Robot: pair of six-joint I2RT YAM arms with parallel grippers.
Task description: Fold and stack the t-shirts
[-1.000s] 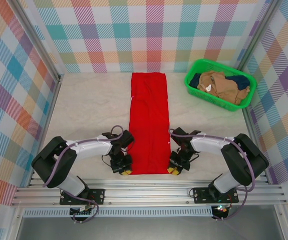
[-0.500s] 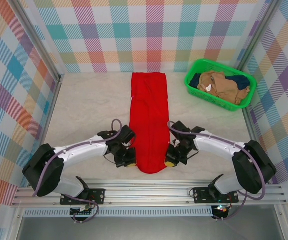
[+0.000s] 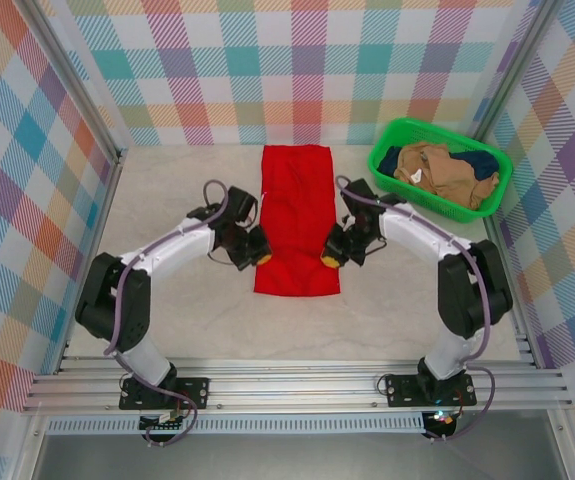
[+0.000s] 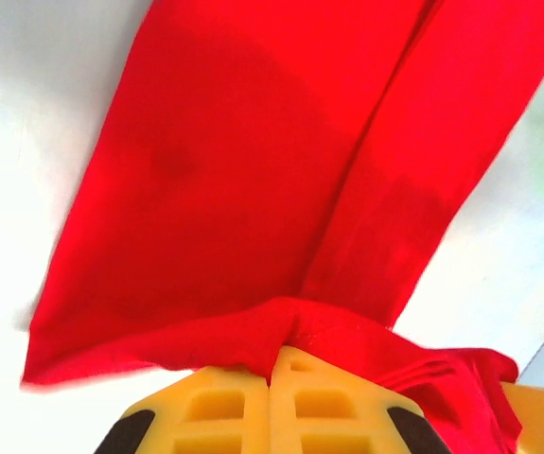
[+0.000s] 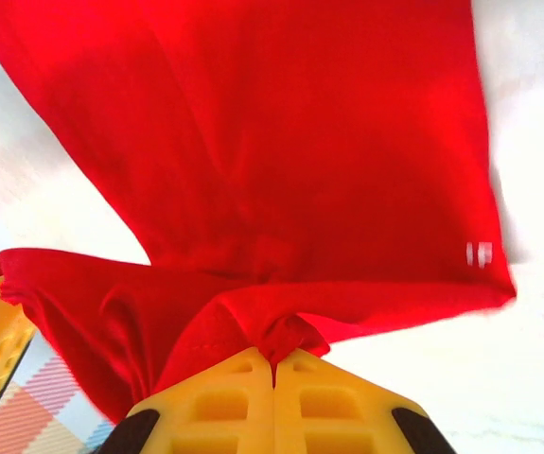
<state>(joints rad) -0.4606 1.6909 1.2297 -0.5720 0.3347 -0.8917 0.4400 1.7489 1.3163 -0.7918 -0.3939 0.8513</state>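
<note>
Green plastic basket (image 3: pixel 422 198) sits at the far right of the table (image 3: pixel 187 200), near the right wall (image 3: pixel 567 200), turned at an angle to the table edges. Tabletop is pale and marbled, and reads near white in the wrist views (image 4: pixel 26 113) (image 5: pixel 536 123). Pastel plaid panels cover the back wall (image 3: pixel 297 70) and the left wall (image 3: pixel 17 200). Metal posts (image 3: pixel 72 80) stand at the back corners. Grooved aluminium rails (image 3: pixel 297 385) run along the near edge.

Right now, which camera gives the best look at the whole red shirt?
The top external view: the red shirt lies there in full, its raised end pinched by the left gripper and right gripper. Each wrist view gives a close-up of one gripped corner with cloth spreading beyond.
</note>
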